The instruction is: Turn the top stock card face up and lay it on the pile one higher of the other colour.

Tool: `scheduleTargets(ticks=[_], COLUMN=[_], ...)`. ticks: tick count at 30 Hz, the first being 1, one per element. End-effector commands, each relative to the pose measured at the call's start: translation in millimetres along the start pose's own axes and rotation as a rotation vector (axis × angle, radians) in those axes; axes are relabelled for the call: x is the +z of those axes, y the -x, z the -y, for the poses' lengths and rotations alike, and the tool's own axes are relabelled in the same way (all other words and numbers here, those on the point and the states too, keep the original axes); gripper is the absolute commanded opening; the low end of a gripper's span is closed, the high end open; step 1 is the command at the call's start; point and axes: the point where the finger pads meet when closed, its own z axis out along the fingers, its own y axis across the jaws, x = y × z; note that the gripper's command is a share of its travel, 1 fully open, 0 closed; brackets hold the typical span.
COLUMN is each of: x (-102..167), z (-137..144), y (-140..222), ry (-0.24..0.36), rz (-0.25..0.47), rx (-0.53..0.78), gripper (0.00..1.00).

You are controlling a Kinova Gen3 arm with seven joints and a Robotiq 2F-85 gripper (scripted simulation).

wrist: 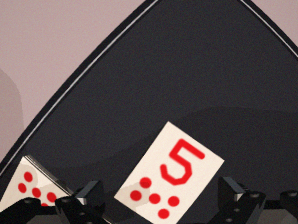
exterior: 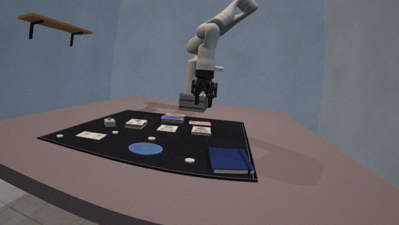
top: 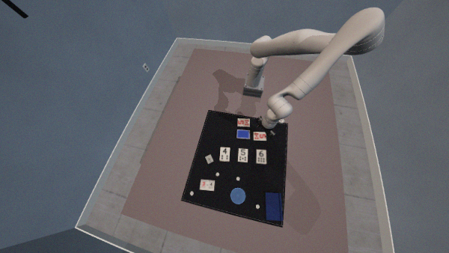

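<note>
The blue-backed stock lies at the far side of the black mat, also in the exterior view. A face-up red 5 card lies on the mat to its right; it also shows in the wrist view. Another red 5 lies behind the stock. Three piles show black 4, black 5 and black 6. My gripper hangs open and empty above the right-hand red 5, well clear of it.
A blue book lies at the mat's near right corner. A blue disc, a 3-4 card, a small grey cube and several white chips lie on the near half. The arm's base stands behind the mat.
</note>
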Motion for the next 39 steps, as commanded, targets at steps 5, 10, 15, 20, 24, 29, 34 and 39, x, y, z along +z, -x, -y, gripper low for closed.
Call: scheduleTargets(ticks=[5, 10, 15, 20, 24, 29, 34, 39], x=[1.7, 1.2, 0.8, 0.5, 0.2, -0.1, -0.2, -0.4], z=[1.6, 0.1, -1.1, -1.7, -2.4, -3.1, -3.4, -3.7], y=[-1.2, 1.4, 3.5, 4.5, 5.6, 6.7, 7.1, 7.5], ry=[-0.006, 0.004, 0.012, 0.016, 0.021, 0.026, 0.028, 0.030], rz=[-0.001, 0.003, 0.007, 0.008, 0.009, 0.011, 0.011, 0.011], rx=[0.200, 0.336, 0.447, 0.501, 0.559, 0.597, 0.614, 0.633], gripper=[0.85, 0.85, 0.85, 0.85, 0.85, 0.85, 0.85, 0.85])
